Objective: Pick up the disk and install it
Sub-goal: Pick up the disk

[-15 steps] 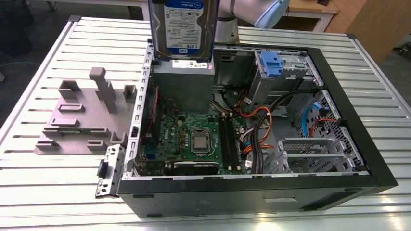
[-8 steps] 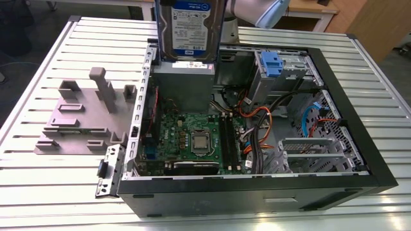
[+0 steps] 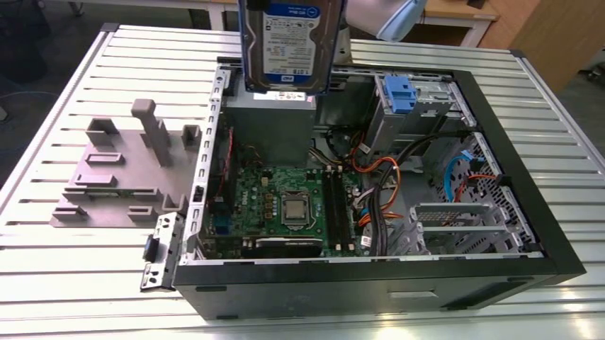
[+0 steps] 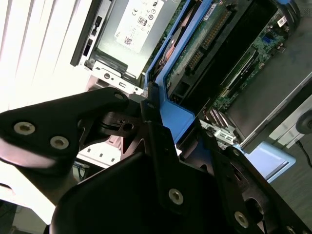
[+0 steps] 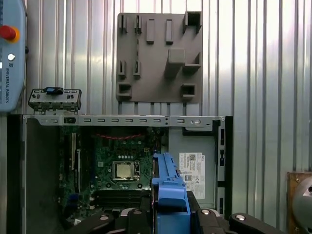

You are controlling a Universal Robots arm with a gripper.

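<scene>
— How much room was there around the case?

— The computer case (image 3: 378, 283) lay open side up on the slatted metal table (image 3: 57, 283), with bare slats showing along its sides. On the exterior view's left, a grey fixture plate (image 3: 104, 177) with upright pegs sat just beside the case's rim. A small metal bracket (image 3: 161, 248) hung at the near corner of that rim.

— And inside?

— Crowded. The motherboard (image 3: 283, 198) covered the floor toward the exterior view's left. Orange and black cables (image 3: 378, 177) crossed the middle. A grey metal box with a white sticker (image 3: 274, 127) filled the far corner. Next to it stood a drive bay with a blue latch piece (image 3: 398, 95). A metal cage (image 3: 454, 227) took up the near part on the exterior view's right.

— Where was the disk?

— The disk (image 3: 288, 42) hung upright above the far rim of the case, over the grey box and clear of the parts beneath. Its white-and-blue label faced the exterior camera, and the blue carrier framed its edges.

— And the gripper?

— The gripper (image 5: 168, 219) was clamped on the disk's blue carrier. In both wrist views the black fingers (image 4: 161, 146) pressed against the blue frame from either side. The jaws stood narrow, no wider than the carrier between them.
</scene>
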